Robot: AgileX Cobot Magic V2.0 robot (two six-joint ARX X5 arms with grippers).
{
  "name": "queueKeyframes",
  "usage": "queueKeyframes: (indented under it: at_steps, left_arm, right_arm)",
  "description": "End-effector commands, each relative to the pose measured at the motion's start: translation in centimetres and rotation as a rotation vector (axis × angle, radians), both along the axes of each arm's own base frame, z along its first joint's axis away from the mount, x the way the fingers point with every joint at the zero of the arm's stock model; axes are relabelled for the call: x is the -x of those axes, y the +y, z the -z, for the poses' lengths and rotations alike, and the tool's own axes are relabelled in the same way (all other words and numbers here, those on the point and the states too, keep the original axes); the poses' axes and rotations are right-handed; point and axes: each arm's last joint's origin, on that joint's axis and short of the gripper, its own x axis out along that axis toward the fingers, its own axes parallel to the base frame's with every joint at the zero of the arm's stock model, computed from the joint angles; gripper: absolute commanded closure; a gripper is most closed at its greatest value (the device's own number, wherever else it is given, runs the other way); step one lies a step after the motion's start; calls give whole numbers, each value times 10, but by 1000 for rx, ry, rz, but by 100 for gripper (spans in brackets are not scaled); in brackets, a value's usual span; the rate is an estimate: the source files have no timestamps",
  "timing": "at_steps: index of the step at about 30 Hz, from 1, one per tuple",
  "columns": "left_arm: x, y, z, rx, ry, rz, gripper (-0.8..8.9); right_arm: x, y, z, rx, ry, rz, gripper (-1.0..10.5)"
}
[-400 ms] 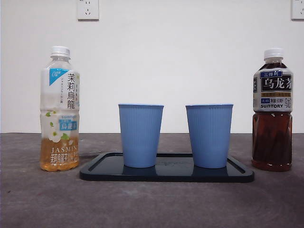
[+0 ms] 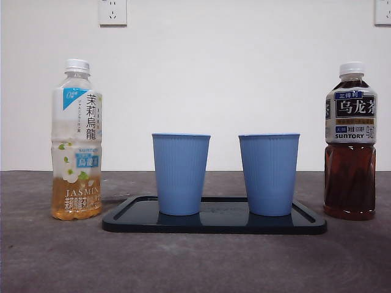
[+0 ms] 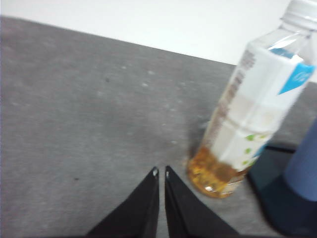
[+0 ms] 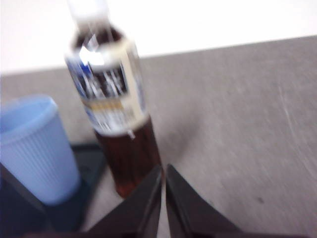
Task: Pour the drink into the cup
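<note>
A jasmine tea bottle [image 2: 77,140] with a white cap and a little amber drink at its base stands on the left of the table. A dark oolong tea bottle [image 2: 350,141] stands on the right. Two blue ribbed cups [image 2: 180,174] [image 2: 269,174] stand upright on a black tray [image 2: 214,223] between them. My left gripper [image 3: 160,172] is shut and empty, well short of the jasmine bottle [image 3: 247,114]. My right gripper [image 4: 163,169] is shut and empty, well short of the oolong bottle [image 4: 115,109]. Neither arm shows in the front view.
The grey table [image 2: 195,262] runs to a white wall with power sockets [image 2: 112,11]. A blue cup [image 4: 34,148] on the tray stands beside the oolong bottle in the right wrist view. A blue cup's edge [image 3: 303,168] shows in the left wrist view.
</note>
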Motion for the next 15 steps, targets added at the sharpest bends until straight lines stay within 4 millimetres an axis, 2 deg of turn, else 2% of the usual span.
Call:
queueKeyframes:
  at_steps: [1,9,15]
  left_arm:
    - [4,-1,-20,83,-50,7,796]
    - [16,-2,-74,114,-55,31,796]
    - [23,-4,-122,119,-17,126,796]
  right_arm:
    - [5,2,-21,-103,-51,-27,935]
    - [20,3,-70,-148,-31,-82,935]
    - [29,4,-112,-138,12,-135,935]
